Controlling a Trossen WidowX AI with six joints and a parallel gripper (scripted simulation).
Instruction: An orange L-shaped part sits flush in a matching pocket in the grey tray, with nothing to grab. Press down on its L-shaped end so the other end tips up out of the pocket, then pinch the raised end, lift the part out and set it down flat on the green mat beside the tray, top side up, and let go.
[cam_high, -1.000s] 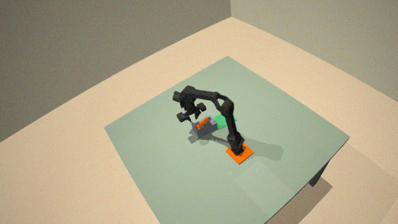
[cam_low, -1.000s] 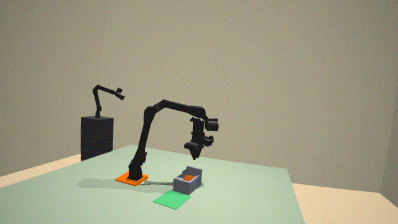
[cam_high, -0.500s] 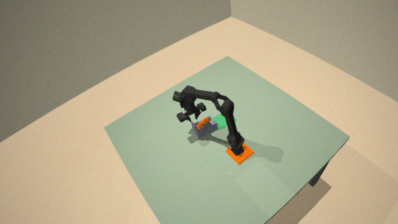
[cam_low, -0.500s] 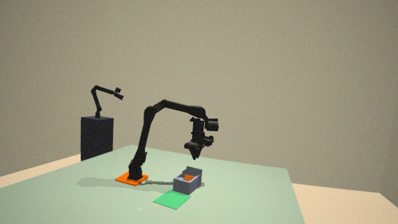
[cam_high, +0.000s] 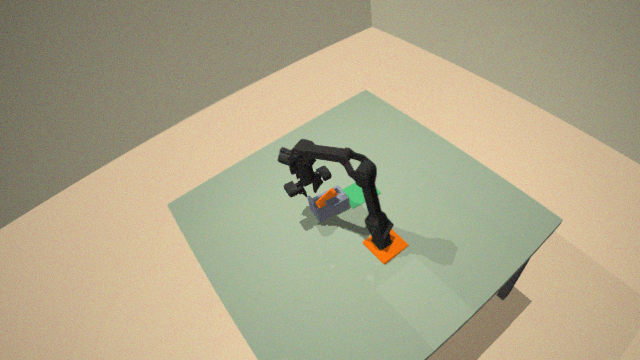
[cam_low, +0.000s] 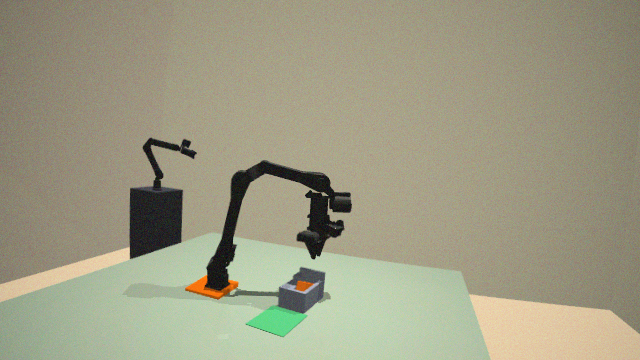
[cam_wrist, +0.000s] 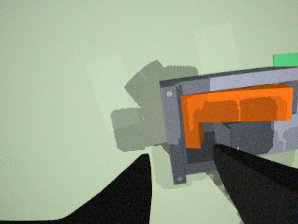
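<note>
I hold the gripper (cam_low: 314, 251) above the grey tray (cam_low: 295, 299), fingers partly apart and holding nothing, because the orange part (cam_wrist: 229, 112) sits in its pocket, requiring a press on its L-shaped end.

Arched up from the base, elbow high, forearm reaching out level, wrist bent straight down. Gripper (cam_low: 314, 254) hanging in the air, fingers partly apart (roughly mid-range), nothing between them.

Orange L-shaped part (cam_wrist: 229, 112) in the grey tray (cam_wrist: 174, 125) pocket — green mat (cam_low: 276, 320) just beside the tray.
</note>
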